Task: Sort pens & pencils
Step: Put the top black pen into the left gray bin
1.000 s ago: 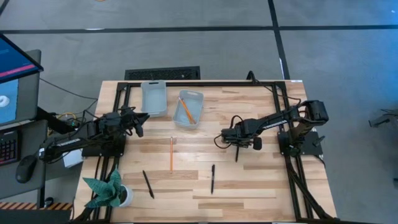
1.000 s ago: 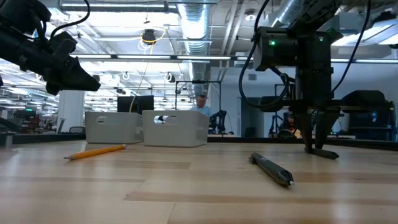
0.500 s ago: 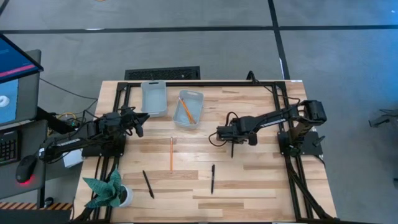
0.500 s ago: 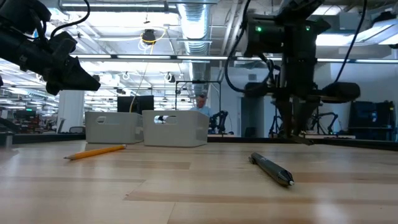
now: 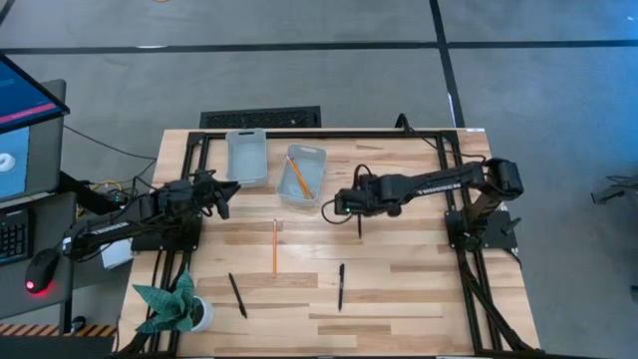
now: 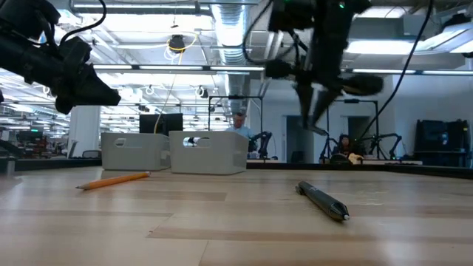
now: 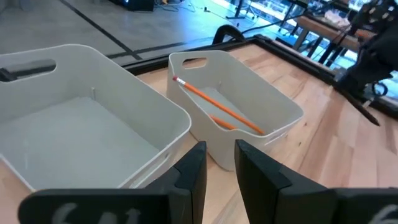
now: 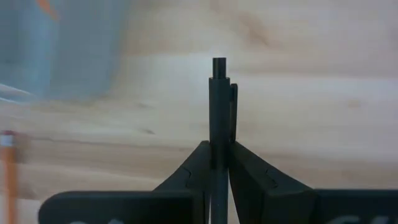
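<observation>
My right gripper (image 5: 349,207) hangs over the table's middle, just right of the right grey bin (image 5: 302,177), shut on a black pen (image 8: 219,99). In that bin lie orange pencils (image 7: 217,110). The left grey bin (image 5: 246,157) beside it shows nothing inside. One more pencil (image 5: 274,247) lies flat on the wood. Two pens (image 5: 237,295) (image 5: 340,286) lie near the front edge. My left gripper (image 7: 217,168) waits at the left, pointing at the bins, its fingers slightly open with nothing between them. My right gripper pinches the pen's barrel (image 8: 218,146) between its two fingers (image 8: 200,163). The fingers slant down from above. The pen's clip end (image 8: 219,65) juts out past the fingertips. The pen is lifted clear of the table (image 5: 359,225).
A dark frame (image 5: 319,134) runs round the wooden table top. A green paper plant (image 5: 171,307) stands at the near left corner. Open wood lies between the bins and the loose pens. In the low view the nearest pen (image 6: 323,200) lies in front.
My right gripper has risen and moved toward the table's left, toward the bins, rolling its wrist. The pen, whose tip was down at the table a second ago, now hangs clear of it. My left gripper has kept still.
</observation>
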Robot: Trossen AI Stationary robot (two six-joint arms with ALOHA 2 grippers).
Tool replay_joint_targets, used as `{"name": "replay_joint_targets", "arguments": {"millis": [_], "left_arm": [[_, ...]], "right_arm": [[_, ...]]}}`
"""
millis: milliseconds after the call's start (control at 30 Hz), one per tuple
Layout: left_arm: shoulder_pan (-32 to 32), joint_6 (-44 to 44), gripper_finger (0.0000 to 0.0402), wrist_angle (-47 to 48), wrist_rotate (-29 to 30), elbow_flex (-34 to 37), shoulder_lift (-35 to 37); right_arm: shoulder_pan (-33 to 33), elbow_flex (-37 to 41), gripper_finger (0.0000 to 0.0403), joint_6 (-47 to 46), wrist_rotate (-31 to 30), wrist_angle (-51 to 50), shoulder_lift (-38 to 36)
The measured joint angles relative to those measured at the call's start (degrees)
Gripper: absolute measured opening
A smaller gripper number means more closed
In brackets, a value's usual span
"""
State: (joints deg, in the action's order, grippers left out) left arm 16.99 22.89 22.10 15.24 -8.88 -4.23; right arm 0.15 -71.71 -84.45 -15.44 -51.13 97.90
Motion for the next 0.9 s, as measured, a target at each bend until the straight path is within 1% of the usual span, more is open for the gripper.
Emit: {"name": "replay_joint_targets", "arguments": {"millis": [133, 267, 400, 500, 633, 733, 800, 900], "left_arm": [[0.00, 1.74, 0.0073, -0.16, -0.07, 0.00, -0.02], [0.00, 1.60, 0.0073, -0.17, -2.98, 0.00, -0.01], [0.01, 1.83, 0.0073, -0.19, -4.08, 0.00, -0.01], [0.00, 3.18, 0.0078, -0.34, -4.17, 0.00, -0.01], [0.02, 4.12, 0.0105, -3.52, -5.66, 0.02, 0.00], [0.02, 1.99, 0.0135, -7.52, -10.61, 0.00, 0.00], [-0.04, 3.50, 0.0156, -10.70, -12.73, 0.02, -0.02], [0.02, 9.54, 0.0180, -15.59, -9.67, 0.02, 0.00]], "right_arm": [[-1.62, -5.37, 0.0066, 6.53, -3.23, -0.29, -0.03], [-3.49, -11.22, 0.0066, 14.53, -4.83, -0.02, -0.07], [-5.08, -16.14, 0.0066, 23.09, -7.04, 2.24, -0.07], [-6.38, -18.91, 0.0066, 29.19, -7.33, 4.83, -0.10], [-7.92, -21.32, 0.0066, 36.63, -7.31, 8.66, -0.10], [-8.91, -21.98, 0.0066, 41.42, -7.03, 11.24, -0.10], [-9.46, -22.18, 0.0066, 44.23, -6.54, 13.14, -0.10], [-10.20, -22.18, 0.0066, 48.12, -4.08, 17.25, -0.10]]}}
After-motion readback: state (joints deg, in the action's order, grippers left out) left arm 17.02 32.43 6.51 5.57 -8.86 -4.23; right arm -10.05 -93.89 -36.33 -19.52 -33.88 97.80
